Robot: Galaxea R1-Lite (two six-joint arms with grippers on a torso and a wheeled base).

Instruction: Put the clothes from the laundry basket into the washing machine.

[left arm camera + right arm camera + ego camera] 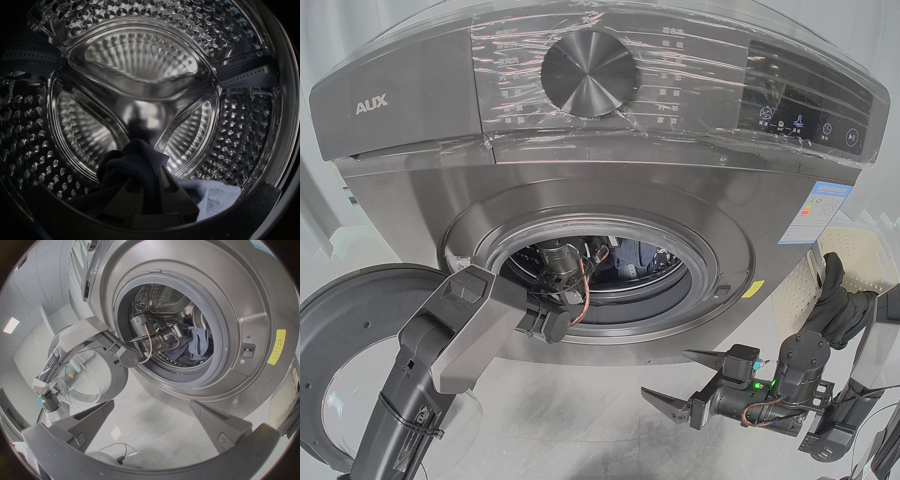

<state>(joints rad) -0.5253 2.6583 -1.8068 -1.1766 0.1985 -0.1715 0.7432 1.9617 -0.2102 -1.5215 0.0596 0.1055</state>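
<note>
Left gripper (148,179): inside the washing machine drum (137,62), clamped on a navy garment (131,159), likely for depositing it there.
Right gripper (664,373): fingers apart, empty, below the drum.
Laundry basket (862,250): right of the drum, with a black garment (837,306) over its rim.

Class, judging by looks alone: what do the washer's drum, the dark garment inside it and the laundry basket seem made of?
Drum: polished metal, likely stainless steel; mirror reflections, embossed dimples.
Dark garment: soft fabric, matte; it folds and creases.
Laundry basket: probably matte cream plastic; rows of small holes.
</note>
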